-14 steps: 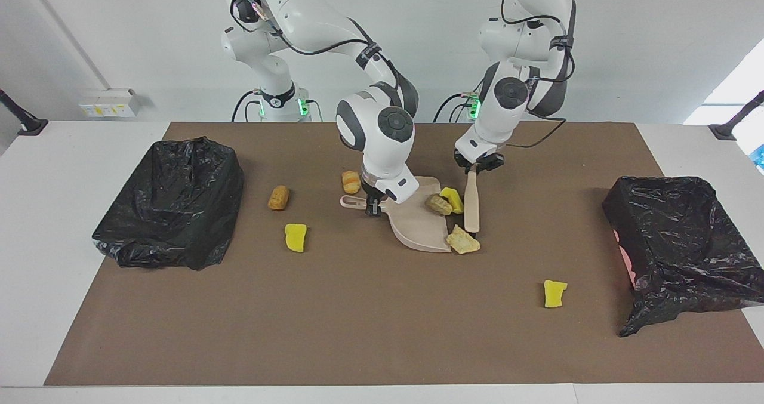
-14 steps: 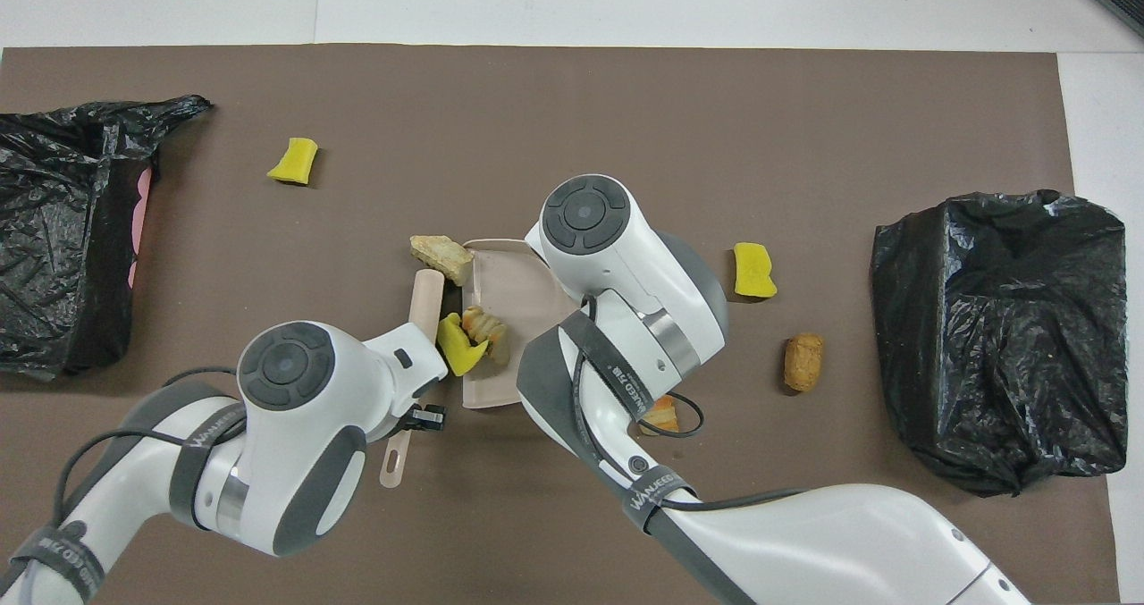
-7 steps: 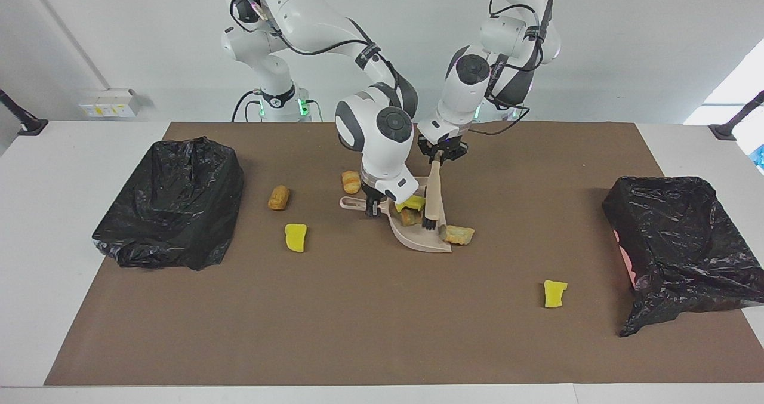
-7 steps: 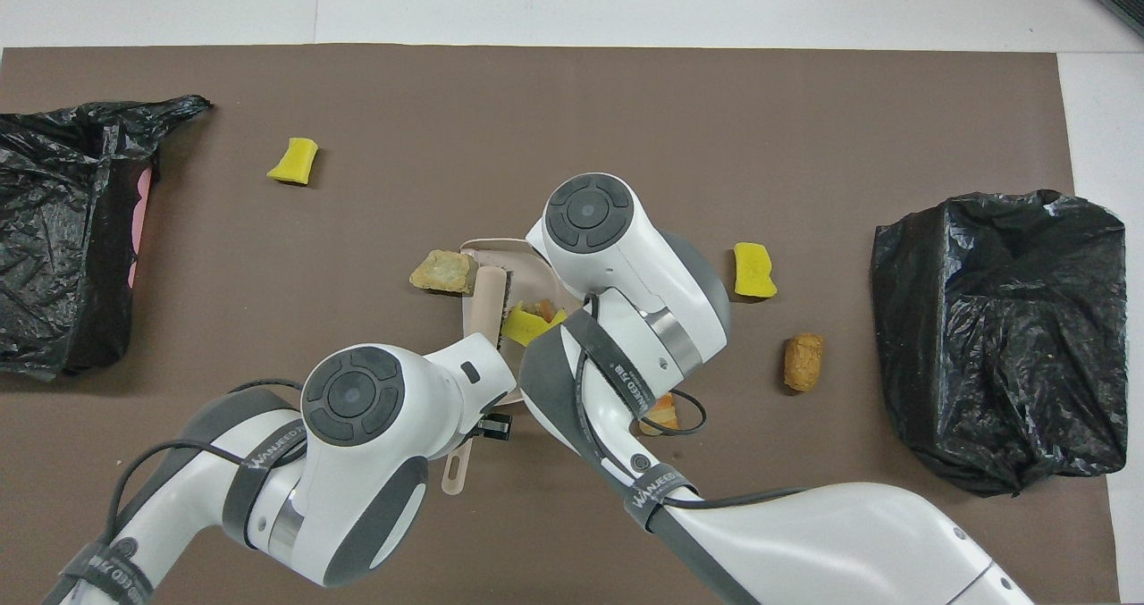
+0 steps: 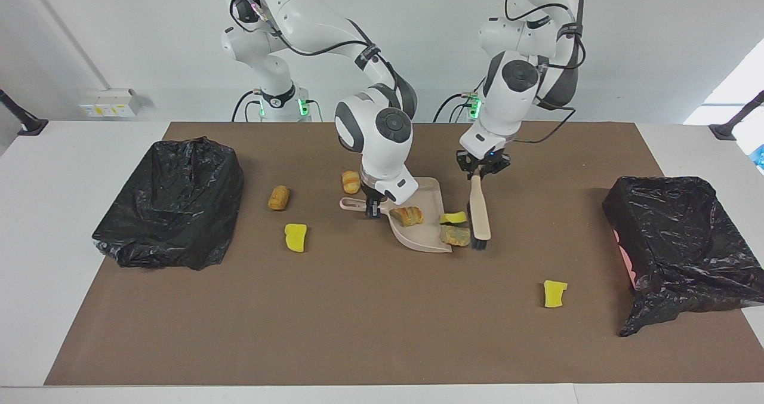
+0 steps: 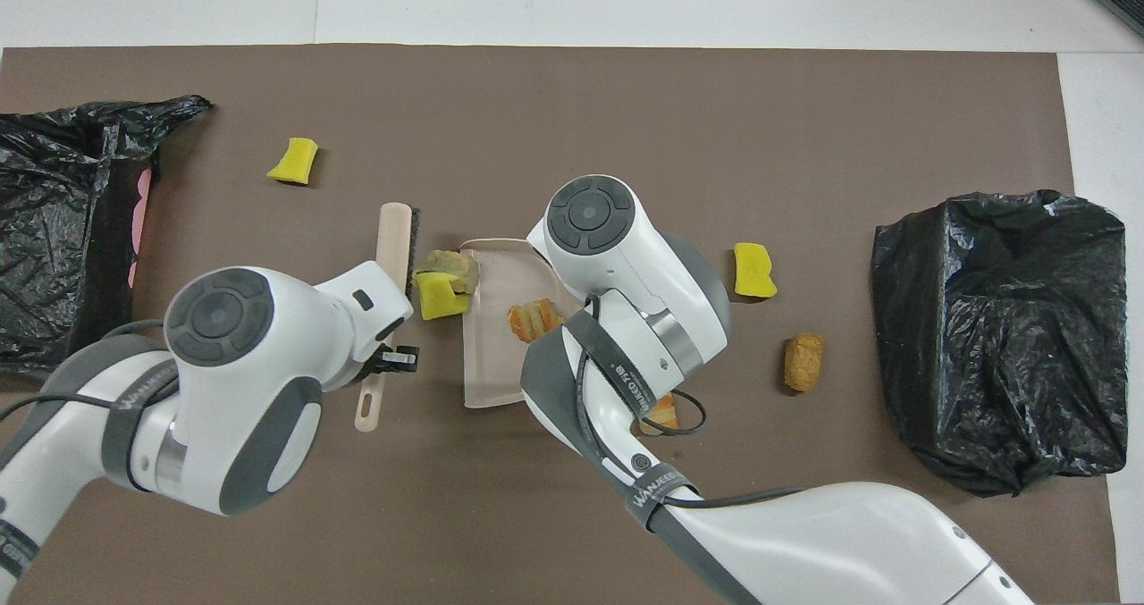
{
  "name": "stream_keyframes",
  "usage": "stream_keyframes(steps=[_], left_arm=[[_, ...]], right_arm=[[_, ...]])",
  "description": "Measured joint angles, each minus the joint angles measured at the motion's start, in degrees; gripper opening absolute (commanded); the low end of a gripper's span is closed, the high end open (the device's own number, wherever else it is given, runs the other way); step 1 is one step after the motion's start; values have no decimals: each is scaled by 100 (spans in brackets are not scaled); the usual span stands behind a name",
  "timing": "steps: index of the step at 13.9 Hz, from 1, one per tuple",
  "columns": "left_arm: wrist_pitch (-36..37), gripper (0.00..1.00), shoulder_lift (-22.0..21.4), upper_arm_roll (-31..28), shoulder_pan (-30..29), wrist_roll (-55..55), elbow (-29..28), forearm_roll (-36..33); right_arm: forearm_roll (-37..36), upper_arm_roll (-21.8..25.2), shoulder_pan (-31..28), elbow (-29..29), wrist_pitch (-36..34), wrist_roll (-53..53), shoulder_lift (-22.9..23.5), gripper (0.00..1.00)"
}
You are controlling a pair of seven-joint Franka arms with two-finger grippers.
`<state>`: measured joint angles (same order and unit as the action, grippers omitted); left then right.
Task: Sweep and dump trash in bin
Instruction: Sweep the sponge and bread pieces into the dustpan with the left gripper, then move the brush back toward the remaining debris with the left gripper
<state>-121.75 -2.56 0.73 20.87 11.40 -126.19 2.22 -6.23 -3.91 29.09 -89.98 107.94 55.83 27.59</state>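
Observation:
My right gripper (image 5: 373,206) is shut on the handle of the beige dustpan (image 5: 425,238), which lies flat on the mat; it also shows in the overhead view (image 6: 490,364). One brown bread lump (image 5: 407,215) lies in the pan. A yellow foam chunk (image 5: 453,217) and a tan lump (image 5: 455,235) lie at the pan's open edge. My left gripper (image 5: 482,168) is shut on the brush (image 5: 479,213), its bristles lifted above the mat beside those two scraps. Other trash lies around: a bread piece (image 5: 351,181), a brown lump (image 5: 278,197), and two yellow chunks (image 5: 295,237) (image 5: 555,293).
A bin lined with a black bag (image 5: 173,213) stands at the right arm's end of the brown mat. A second black-lined bin (image 5: 686,243) stands at the left arm's end. White table edge surrounds the mat (image 5: 358,332).
My left gripper swept the brush into the pan, then drew it back toward the left arm's end. One brown lump stayed in the pan; the yellow chunk and tan lump lie at its edge.

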Motion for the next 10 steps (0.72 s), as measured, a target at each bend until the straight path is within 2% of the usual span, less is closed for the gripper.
stream_keyframes(steps=[4, 6, 8, 10], left_arm=[[-1, 0, 358, -27, -1023, -1018, 413, -146], [2, 0, 534, -28, -1414, -1399, 626, -520], [3, 0, 865, -30, -1749, -1765, 918, -760], [-3, 0, 1402, -31, -1931, -2004, 1427, -954]], right_arm=[[0, 0, 0, -1, 1, 0, 0, 0], [0, -1, 0, -2, 6, 0, 0, 0], [0, -1, 0, -3, 10, 0, 0, 0], [0, -1, 0, -4, 11, 0, 0, 0]])
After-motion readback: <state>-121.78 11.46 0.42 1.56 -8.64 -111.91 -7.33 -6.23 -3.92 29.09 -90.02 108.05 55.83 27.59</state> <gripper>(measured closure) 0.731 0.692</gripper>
